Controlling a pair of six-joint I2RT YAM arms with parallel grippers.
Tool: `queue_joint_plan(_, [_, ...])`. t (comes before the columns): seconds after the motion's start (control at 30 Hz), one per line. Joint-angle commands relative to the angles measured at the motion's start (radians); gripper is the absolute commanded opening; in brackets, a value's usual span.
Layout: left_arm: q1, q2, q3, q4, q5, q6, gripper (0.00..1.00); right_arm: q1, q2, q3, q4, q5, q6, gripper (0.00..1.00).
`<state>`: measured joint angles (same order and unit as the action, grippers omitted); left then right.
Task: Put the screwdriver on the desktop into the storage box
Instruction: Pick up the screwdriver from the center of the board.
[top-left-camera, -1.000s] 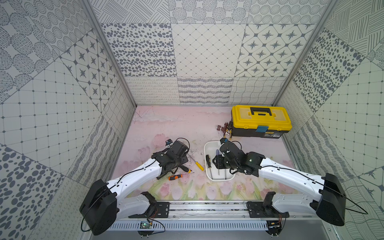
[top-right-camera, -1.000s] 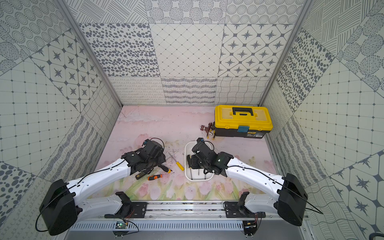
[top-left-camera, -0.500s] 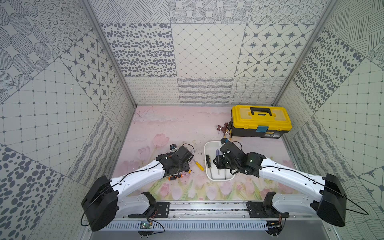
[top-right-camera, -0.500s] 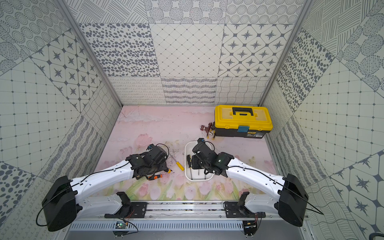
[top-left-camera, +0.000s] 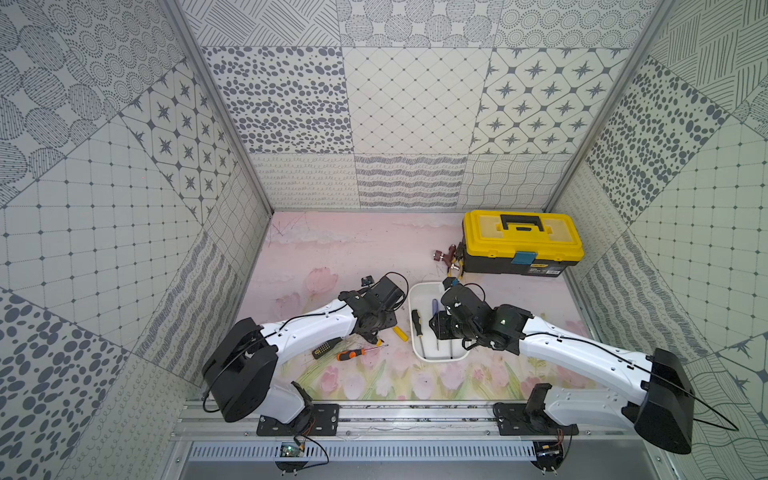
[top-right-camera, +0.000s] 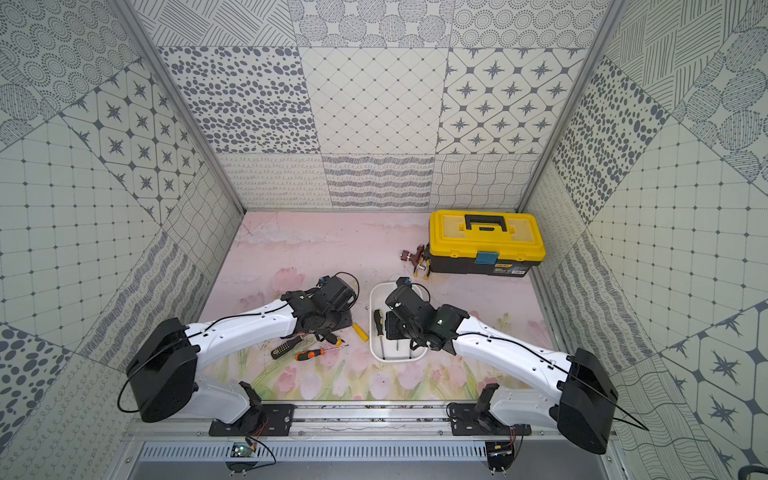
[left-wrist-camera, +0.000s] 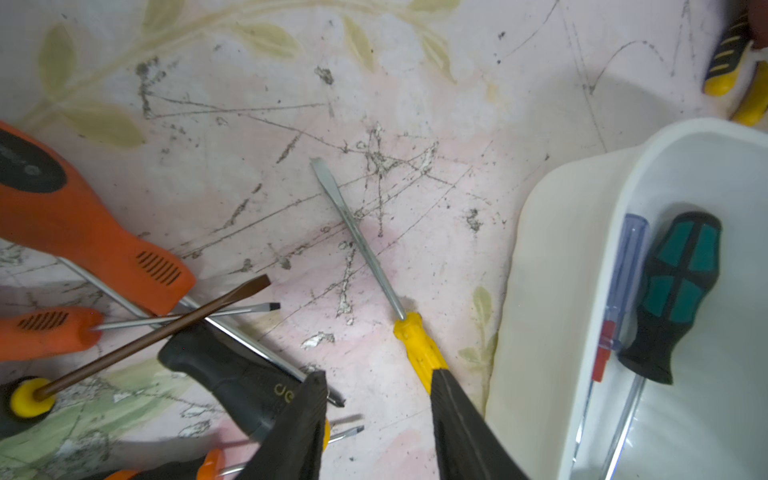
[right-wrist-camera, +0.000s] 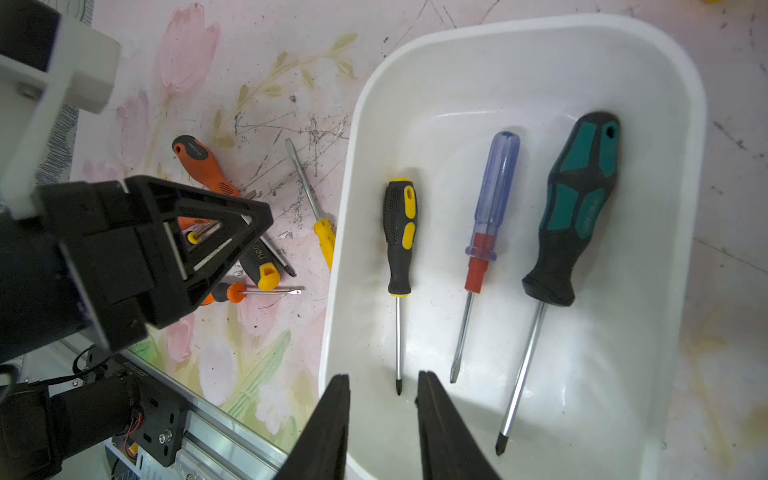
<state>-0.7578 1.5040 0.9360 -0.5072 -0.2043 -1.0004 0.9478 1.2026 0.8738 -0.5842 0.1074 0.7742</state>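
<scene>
Several screwdrivers lie on the pink tulip desktop (left-wrist-camera: 415, 104) left of the white storage box (top-left-camera: 412, 332) (right-wrist-camera: 353, 174). Closest to the box is a yellow-handled flathead screwdriver (left-wrist-camera: 417, 353) (top-left-camera: 400, 333). Further left lie orange-handled ones (left-wrist-camera: 83, 224) (top-left-camera: 351, 354) and a black-handled one (left-wrist-camera: 232, 374). My left gripper (left-wrist-camera: 379, 374) hangs low over this pile, open; one finger covers the yellow handle's end and the other the black handle. My right gripper (right-wrist-camera: 383, 375) is open and empty over the box's near end. In the box lie a black-and-yellow screwdriver (right-wrist-camera: 400, 237), a clear blue one (right-wrist-camera: 496, 183) and a teal one (right-wrist-camera: 577, 199).
A yellow-lidded black toolbox (top-left-camera: 521, 241) stands at the back right, with a small reddish tool (top-left-camera: 446, 259) at its left end. Yellow-gripped handles (left-wrist-camera: 727, 66) lie beyond the box. Patterned walls close in the desktop on three sides, and a metal rail (top-left-camera: 415, 409) runs along the front.
My left arm has swung right and lowered over the screwdriver pile beside the box, and its jaws have narrowed. The right arm has stayed over the box.
</scene>
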Motion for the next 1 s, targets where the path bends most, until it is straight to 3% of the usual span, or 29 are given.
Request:
queue_joint_plan(0.0, [0.000, 0.082, 0.033, 0.015, 0.063, -0.059, 0.43, 0.000, -0.031, 0.007, 0.006, 0.023, -0.009, 0.34])
queue_joint_plan(0.43, [-0.001, 0.252, 0.084, 0.020, 0.146, -0.148, 0.43, 0.000, -0.038, -0.004, 0.007, 0.030, -0.003, 0.32])
queue_joint_plan(0.63, [0.000, 0.312, 0.080, 0.037, 0.160, -0.170, 0.32, 0.000, -0.044, -0.012, 0.007, 0.028, -0.002, 0.32])
queue_joint_plan(0.97, [0.006, 0.264, 0.089, -0.008, 0.078, -0.162, 0.04, 0.000, -0.060, -0.025, 0.007, 0.029, 0.003, 0.31])
